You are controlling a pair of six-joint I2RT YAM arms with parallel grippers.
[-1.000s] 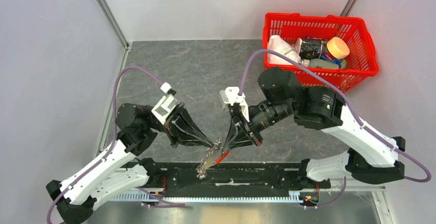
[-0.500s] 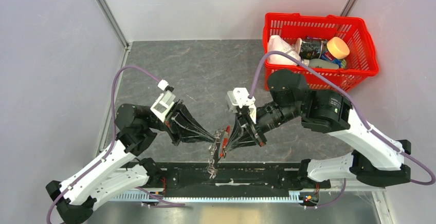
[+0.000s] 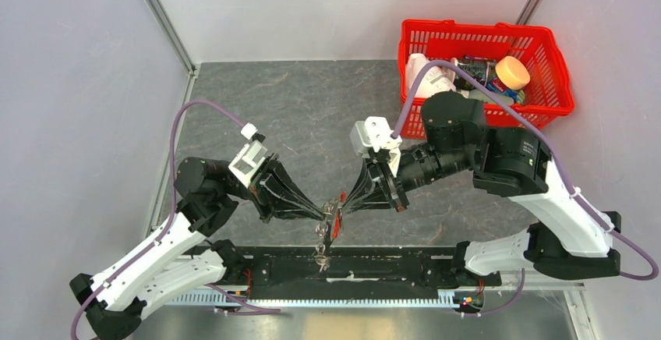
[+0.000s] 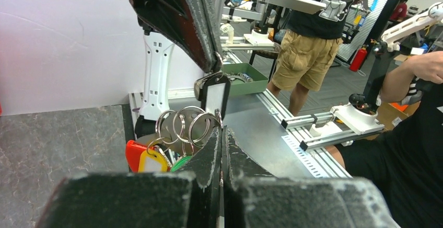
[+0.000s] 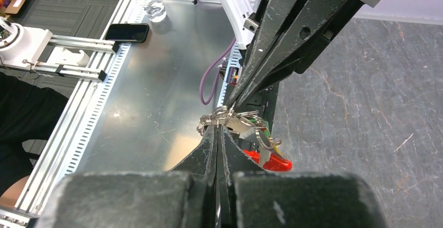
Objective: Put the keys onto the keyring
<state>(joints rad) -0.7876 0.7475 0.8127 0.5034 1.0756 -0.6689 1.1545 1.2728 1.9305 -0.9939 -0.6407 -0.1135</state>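
Two grippers are meeting above the middle of the table's (image 3: 312,114) near edge, the left gripper (image 3: 325,215) and right gripper (image 3: 341,207) each clamping with fingers together on the keyring (image 4: 187,126), which is showing three metal rings. One red tag (image 4: 134,152), one yellow tag (image 4: 151,161) and the keys (image 3: 320,253), too small to count, are dangling beneath. One red basket (image 3: 546,47) is sitting well apart in the far right corner.

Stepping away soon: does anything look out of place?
Nothing spilled or damaged. The bunch of silver metal rings and coloured tags hangs pinched between the shut left gripper and right gripper, seemingly dangling over the black base rail.
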